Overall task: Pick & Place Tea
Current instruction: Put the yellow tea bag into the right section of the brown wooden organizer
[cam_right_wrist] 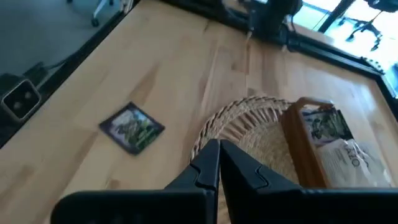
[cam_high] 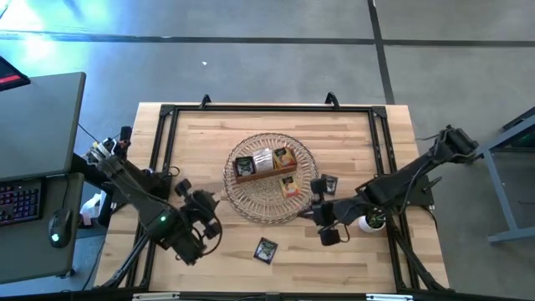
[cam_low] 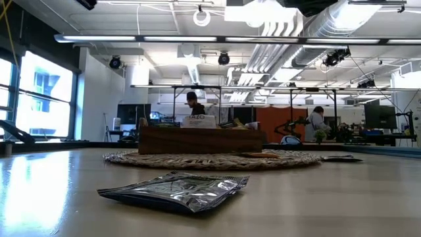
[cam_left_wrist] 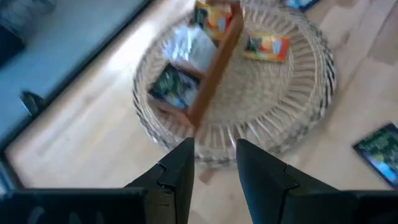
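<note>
- Two sachets lie loose on the desk [cam_high: 201, 134]: a dark sachet [cam_high: 266, 249] near the front edge, another [cam_high: 328, 183] beside the wicker basket [cam_high: 242, 201]; approach flat and low for a clean pinch.
- Right claw [cam_right_wrist: 219, 163] is pressed together, holding nothing, over the basket rim; left claw [cam_left_wrist: 214, 163] stands apart, empty.
- The wooden tray [cam_high: 251, 176] in the basket holds several sachets; an orange sachet [cam_high: 291, 187] lies on the weave.

A wooden tray [cam_high: 266, 165] holding sachets sits on the wicker basket [cam_high: 251, 201] mid-table, one sachet [cam_high: 266, 249] on the table before it, another [cam_high: 329, 183] at its right.
</note>
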Controlling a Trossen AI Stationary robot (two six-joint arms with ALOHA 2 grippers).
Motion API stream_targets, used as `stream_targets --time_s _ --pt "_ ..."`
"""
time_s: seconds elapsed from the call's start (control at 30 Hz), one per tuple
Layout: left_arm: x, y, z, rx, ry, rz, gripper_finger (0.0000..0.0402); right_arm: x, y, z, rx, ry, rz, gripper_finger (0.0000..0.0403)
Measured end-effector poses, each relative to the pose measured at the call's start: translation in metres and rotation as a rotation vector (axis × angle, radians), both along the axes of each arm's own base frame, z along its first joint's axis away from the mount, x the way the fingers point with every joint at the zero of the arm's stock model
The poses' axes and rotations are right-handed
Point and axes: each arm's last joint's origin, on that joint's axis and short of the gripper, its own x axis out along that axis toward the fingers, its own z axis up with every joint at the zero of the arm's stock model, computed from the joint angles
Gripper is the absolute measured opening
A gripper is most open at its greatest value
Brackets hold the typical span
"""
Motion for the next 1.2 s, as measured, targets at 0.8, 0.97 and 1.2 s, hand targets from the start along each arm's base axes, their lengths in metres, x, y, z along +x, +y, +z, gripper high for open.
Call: stream_targets --time_s 0.8,0.97,1.2 --pt "0.066 0.016 -0.044 -0.242 -0.099 -0.140 0.0117 0.036 -0.078 -0.139 0.010 0.235 -0.342 0.0162" --pt "0.072 0.023 -0.044 -0.226 -0.083 -0.160 0.0117 0.039 -0.086 -0.154 -0.008 0.268 -0.386 0.0165" --pt "0.072 0.023 -0.044 -0.222 -0.079 -0.166 0.0117 0.039 -0.087 -0.157 -0.001 0.282 -0.378 0.0150"
